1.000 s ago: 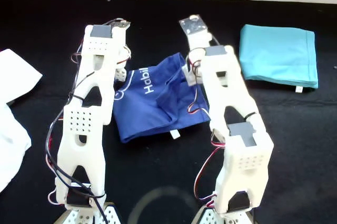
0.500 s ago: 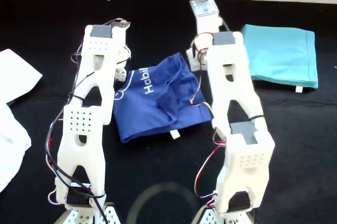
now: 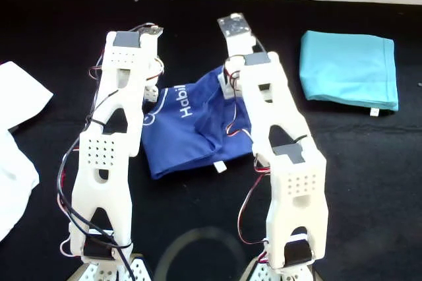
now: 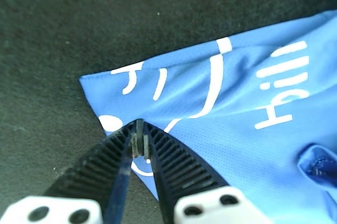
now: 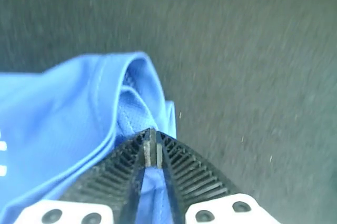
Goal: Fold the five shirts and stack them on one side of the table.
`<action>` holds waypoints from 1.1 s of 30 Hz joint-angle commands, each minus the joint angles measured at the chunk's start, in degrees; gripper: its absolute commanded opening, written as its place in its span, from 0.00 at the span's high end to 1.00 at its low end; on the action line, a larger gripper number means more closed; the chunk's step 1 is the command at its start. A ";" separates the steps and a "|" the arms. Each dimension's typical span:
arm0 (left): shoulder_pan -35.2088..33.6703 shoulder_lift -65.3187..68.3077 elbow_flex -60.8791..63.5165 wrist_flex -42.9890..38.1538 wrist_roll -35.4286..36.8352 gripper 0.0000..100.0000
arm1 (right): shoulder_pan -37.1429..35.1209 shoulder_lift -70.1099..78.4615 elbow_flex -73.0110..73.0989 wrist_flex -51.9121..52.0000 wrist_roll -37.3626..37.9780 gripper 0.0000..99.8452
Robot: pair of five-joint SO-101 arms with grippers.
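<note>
A: Which step is this?

B: I judge it to be the folding of the blue shirt [image 3: 191, 129]. It lies crumpled at the middle of the black table [image 3: 369, 182], between the two arms. The left end effector [image 4: 138, 140] has its fingers pressed together just above the shirt's 9 o'clock edge, holding nothing beside the print. The right end effector [image 5: 152, 153] is likewise closed, empty above a bunched fold at the shirt's 1 o'clock corner.

A: How far along is the task?

B: Early, by my reading. One turquoise shirt [image 3: 348, 70] lies folded flat at 2 o'clock on the table, well apart from the blue one. White shirts [image 3: 16, 142] lie unfolded at 9 o'clock, partly cut off by the view's edge, so I cannot count them.

A: What does the next move call for?

B: Probably the right end effector opening and drawing back while the left stays still, leaving the shirt much as it lies. If one pinch slips, the fabric could bunch up.

A: Any writing?

B: White lettering [image 4: 287, 80] and curved line art run across the blue shirt. A small white tag [image 3: 219, 167] sticks out at its 6 o'clock hem. A second tag [image 3: 374, 112] shows at the turquoise shirt's 5 o'clock corner. Both are too small to read.
</note>
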 commanded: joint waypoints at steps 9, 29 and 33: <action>-0.57 -1.19 -2.15 0.26 0.09 0.99 | 4.97 -1.19 -5.23 -0.40 -0.62 0.99; 0.48 -4.79 -3.12 0.79 0.26 0.99 | 4.53 -26.24 4.09 26.07 -0.18 0.99; 1.27 -7.96 -3.21 3.16 0.26 0.99 | 3.74 -37.41 24.13 17.54 -0.18 0.99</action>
